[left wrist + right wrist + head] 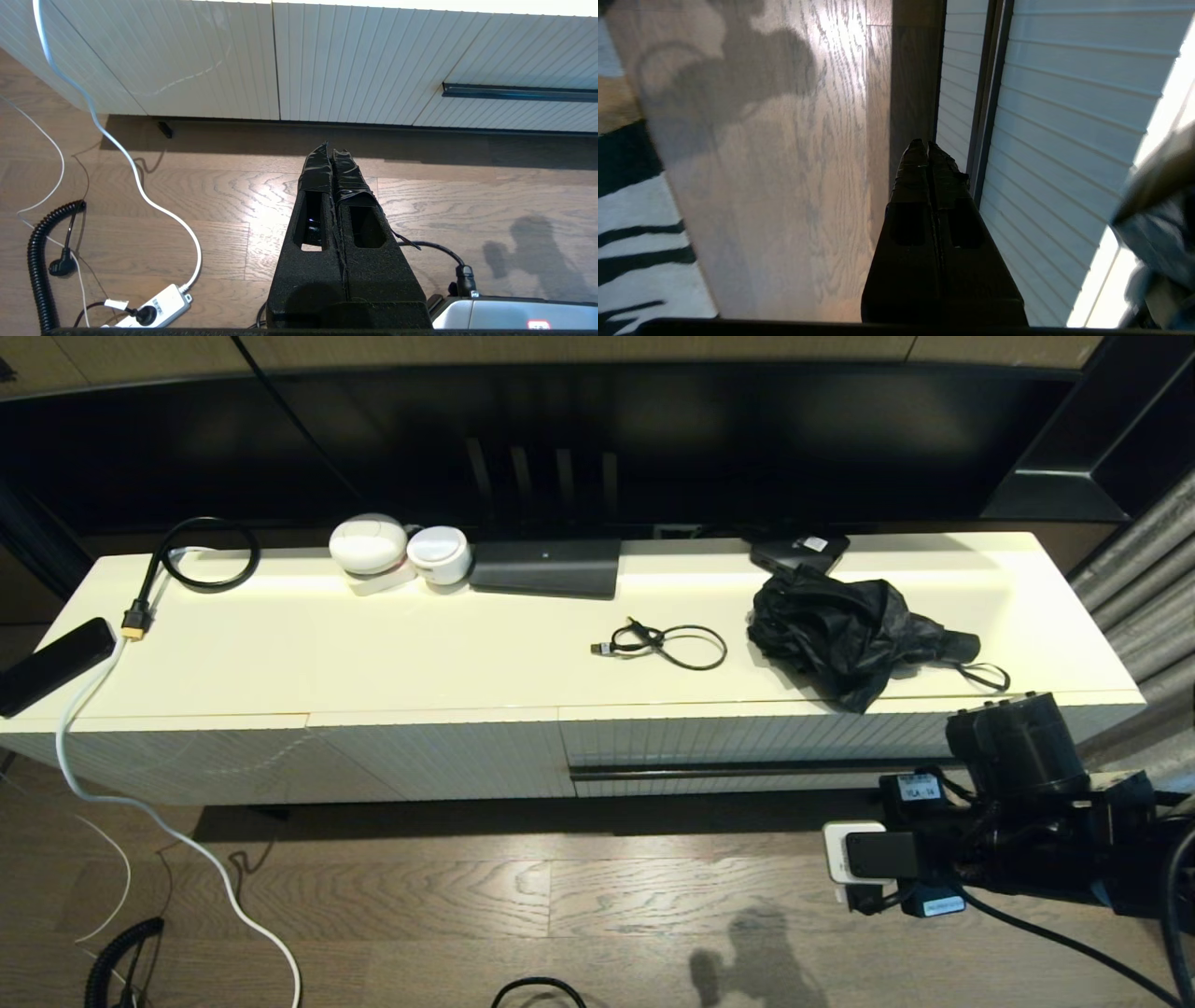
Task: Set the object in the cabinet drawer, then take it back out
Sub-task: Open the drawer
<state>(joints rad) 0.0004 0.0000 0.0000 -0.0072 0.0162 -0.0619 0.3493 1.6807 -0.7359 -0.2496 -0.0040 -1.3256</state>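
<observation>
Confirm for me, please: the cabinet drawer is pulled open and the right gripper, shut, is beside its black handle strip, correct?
Not quite: the cabinet drawer is closed, flush with the ribbed panels, as the head view shows. The right gripper is indeed shut, beside the black handle strip.

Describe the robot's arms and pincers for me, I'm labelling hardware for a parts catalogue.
The right arm is black, with a round black housing, small white labels, a white block and thin black cables. The right pincer and left pincer look alike: long, tapering black fingers with a rough, grainy surface, rectangular cut-outs, and tips wrapped in wrinkled black tape.
</observation>
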